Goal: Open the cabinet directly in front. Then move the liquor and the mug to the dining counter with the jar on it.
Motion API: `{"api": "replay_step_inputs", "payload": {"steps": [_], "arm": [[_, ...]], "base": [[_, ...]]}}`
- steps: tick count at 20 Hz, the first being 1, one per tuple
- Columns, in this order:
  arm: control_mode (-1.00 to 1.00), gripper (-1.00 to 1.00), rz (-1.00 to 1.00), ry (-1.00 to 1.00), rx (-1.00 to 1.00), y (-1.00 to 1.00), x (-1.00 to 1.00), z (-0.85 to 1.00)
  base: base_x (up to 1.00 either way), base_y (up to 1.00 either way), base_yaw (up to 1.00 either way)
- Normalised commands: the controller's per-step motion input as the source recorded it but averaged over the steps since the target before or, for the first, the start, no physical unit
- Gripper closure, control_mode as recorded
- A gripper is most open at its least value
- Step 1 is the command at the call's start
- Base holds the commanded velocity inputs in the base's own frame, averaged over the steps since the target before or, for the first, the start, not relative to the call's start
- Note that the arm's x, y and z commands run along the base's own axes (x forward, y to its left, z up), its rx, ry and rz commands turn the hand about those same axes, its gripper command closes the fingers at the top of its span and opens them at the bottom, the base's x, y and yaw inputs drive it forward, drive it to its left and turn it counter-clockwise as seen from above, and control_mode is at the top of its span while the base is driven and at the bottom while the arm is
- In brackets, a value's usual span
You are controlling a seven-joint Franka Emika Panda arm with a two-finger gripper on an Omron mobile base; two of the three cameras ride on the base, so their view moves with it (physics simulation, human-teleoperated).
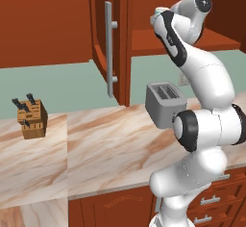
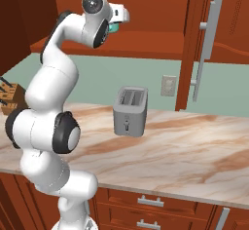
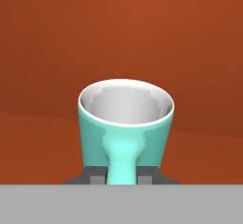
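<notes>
Robot arm reached into an open wall cabinet, gripper clamped on a teal mug.

The gripper [image 3: 121,176] was closed on the handle of the mug [image 3: 124,128], one dark fingertip [image 3: 97,175] on each side of it, seen from the hand camera with the mug's white inside facing the viewer and red-brown cabinet wood behind. From the right base camera, the mug [image 2: 115,28] showed as a sliver of teal just past the white hand, above the cabinet [image 2: 146,39] shelf. The cabinet stood open, a door [image 1: 103,38] with a long grey bar handle [image 1: 110,55] swung out to the mug's left. Below the mug, on the marble bench [image 1: 105,149], sat a grey toaster [image 1: 166,103]; a knife block [image 1: 31,118] stood far to the toaster's left.
</notes>
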Motion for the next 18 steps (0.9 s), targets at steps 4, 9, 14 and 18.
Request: {"api": "replay_step_inputs", "payload": {"steps": [4,9,14,18], "arm": [[-1.0,1.0,0.0,-0.01,0.0,0.0,-1.0,0.0],[-1.0,1.0,0.0,-0.05,0.0,0.0,-1.0,-0.08],[-1.0,1.0,0.0,-0.01,0.0,0.0,-1.0,-0.38],[-1.0,1.0,0.0,0.06,0.0,0.0,-1.0,-0.52]], "base": [[0.0,0.0,0.0],[0.0,0.0,0.0],[0.0,0.0,0.0],[0.0,0.0,0.0]]}}
